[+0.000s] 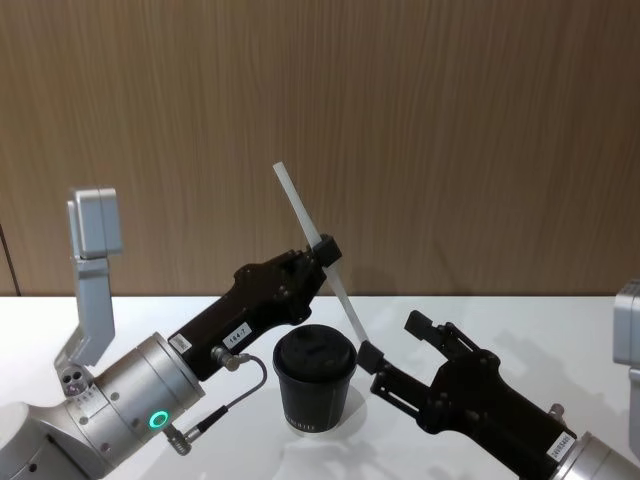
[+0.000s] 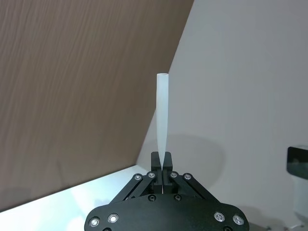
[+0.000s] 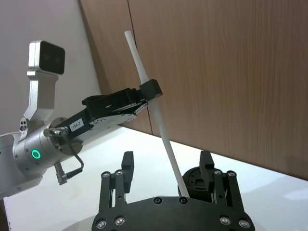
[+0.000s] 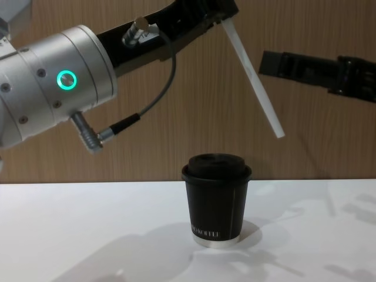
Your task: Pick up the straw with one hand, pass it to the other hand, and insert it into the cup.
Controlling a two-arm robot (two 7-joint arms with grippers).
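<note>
The thin white straw (image 1: 298, 205) slants in the air above the table, and my left gripper (image 1: 325, 248), the one with the silver green-lit wrist, is shut on its middle. In the left wrist view the straw (image 2: 162, 115) rises straight out of the closed fingertips. My all-black right gripper (image 3: 167, 161) stands open with the straw's lower part (image 3: 164, 134) just beyond its spread fingers, touching neither. The black lidded cup (image 1: 315, 380) stands upright on the table below. In the chest view the straw's lower end (image 4: 256, 82) hangs above and to the right of the cup (image 4: 216, 200).
The white table (image 4: 88, 235) spreads around the cup. A brown wood-panel wall (image 1: 450, 120) stands close behind. The left arm's grey cable (image 4: 158, 88) loops to the left of the cup.
</note>
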